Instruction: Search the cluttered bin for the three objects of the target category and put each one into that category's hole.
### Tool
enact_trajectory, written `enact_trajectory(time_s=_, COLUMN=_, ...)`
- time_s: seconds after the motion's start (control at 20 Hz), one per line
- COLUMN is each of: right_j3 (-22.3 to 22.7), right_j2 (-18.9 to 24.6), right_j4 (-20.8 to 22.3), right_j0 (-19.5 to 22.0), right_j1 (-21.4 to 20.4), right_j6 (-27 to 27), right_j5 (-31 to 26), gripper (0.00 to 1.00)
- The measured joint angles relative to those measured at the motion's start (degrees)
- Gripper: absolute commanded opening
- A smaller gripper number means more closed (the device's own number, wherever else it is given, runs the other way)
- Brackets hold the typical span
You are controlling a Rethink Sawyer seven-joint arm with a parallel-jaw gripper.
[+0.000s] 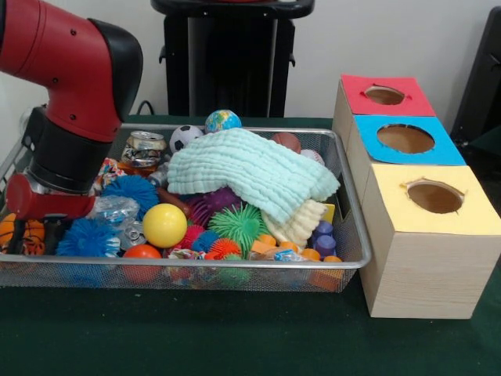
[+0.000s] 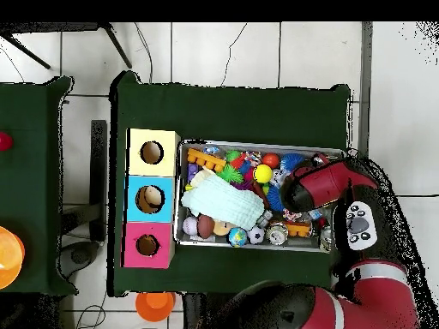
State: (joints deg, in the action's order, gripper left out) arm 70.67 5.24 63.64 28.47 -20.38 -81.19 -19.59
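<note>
The silver wire-mesh bin (image 1: 235, 265) lies on the green table, full of toys; it also shows in the overhead view (image 2: 257, 144). A mint and cream cloth (image 1: 250, 172) covers its middle. Around the cloth lie a yellow ball (image 1: 164, 225), a green spiky ball (image 1: 237, 225), blue spiky balls (image 1: 131, 190), a small soccer ball (image 1: 185, 137), a globe ball (image 1: 223, 121) and a crushed can (image 1: 145, 149). My gripper (image 1: 35, 235) is down in the bin's left end, half hidden among toys. In the overhead view the arm (image 2: 321, 184) covers it. Three wooden boxes have holes: red (image 1: 385, 95), blue (image 1: 405, 139), yellow (image 1: 435, 197).
The boxes stand in a row against the bin's right side in the front view, and to the left of the bin in the overhead view (image 2: 151, 199). A second green table (image 2: 34, 171) with an orange object (image 2: 9, 257) stands apart. The robot's pedestal (image 1: 227, 55) is behind the bin.
</note>
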Motion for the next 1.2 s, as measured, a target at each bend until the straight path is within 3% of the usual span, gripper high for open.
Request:
enact_trajectory(time_s=0.7, right_j3=-5.93, right_j2=-2.18, right_j4=-0.99, right_j0=-0.88, right_j1=4.54, right_j6=-0.01, right_j5=-4.62, gripper=1.0)
enact_trajectory(time_s=0.75, right_j3=-6.28, right_j2=-2.18, right_j4=-1.27, right_j0=-0.98, right_j1=4.67, right_j6=0.0, right_j5=-5.1, gripper=0.0)
enact_trajectory(time_s=1.2, right_j3=-7.92, right_j2=-2.31, right_j4=-1.61, right_j0=-1.06, right_j1=5.8, right_j6=0.0, right_j5=-5.22, gripper=0.0)
